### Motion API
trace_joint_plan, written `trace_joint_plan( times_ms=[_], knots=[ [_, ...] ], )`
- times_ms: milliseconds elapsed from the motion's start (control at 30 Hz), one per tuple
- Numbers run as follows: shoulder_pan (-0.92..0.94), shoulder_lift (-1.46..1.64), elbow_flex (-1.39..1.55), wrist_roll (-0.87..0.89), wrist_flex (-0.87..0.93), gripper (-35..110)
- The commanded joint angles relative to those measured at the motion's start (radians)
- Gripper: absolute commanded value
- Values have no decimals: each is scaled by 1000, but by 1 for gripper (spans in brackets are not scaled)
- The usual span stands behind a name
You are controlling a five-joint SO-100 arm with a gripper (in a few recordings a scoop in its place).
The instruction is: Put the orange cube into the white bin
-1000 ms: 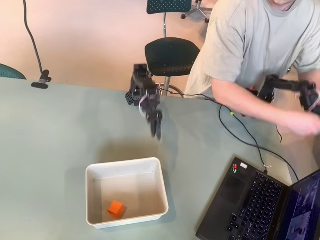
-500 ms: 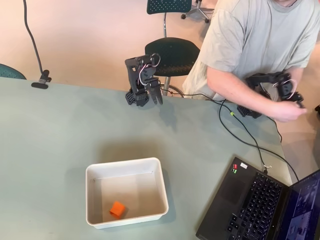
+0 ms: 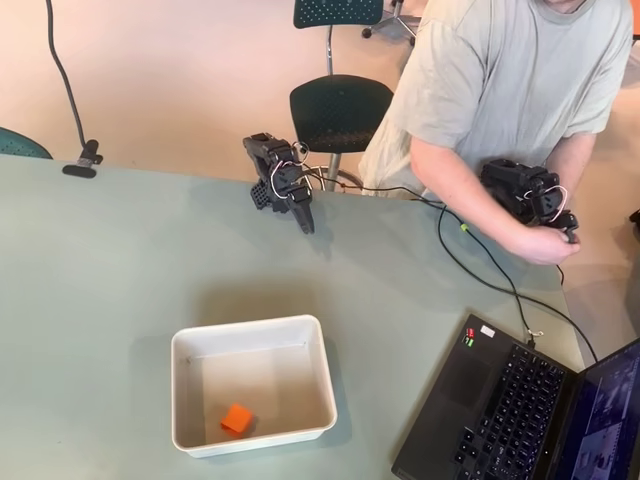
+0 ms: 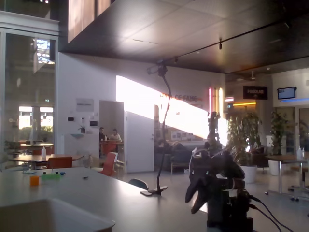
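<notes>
Already the orange cube [image 3: 236, 418] is lying inside the white bin [image 3: 325, 372], lower centre overhead; the gripper [image 3: 304, 221] is hanging folded, upper centre, fingers seemingly part open, empty; nothing needed beyond parking.

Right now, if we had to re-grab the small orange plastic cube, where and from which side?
Come straight down from above onto the small orange plastic cube, probably closing on two opposite flat faces. It sits near the front wall of the shallow white plastic bin, whose raised rim blocks side approaches.
</notes>
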Motion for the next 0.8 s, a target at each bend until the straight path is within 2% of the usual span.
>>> trace_joint_plan(
  times_ms=[0, 133, 233, 767],
  knots=[
    [150, 17, -2, -5, -11, 24],
    [333, 28, 61, -5, -12, 24],
    [396, 28, 98, -5, -17, 24],
    [445, 18, 196, 8, -8, 24]
  ],
)
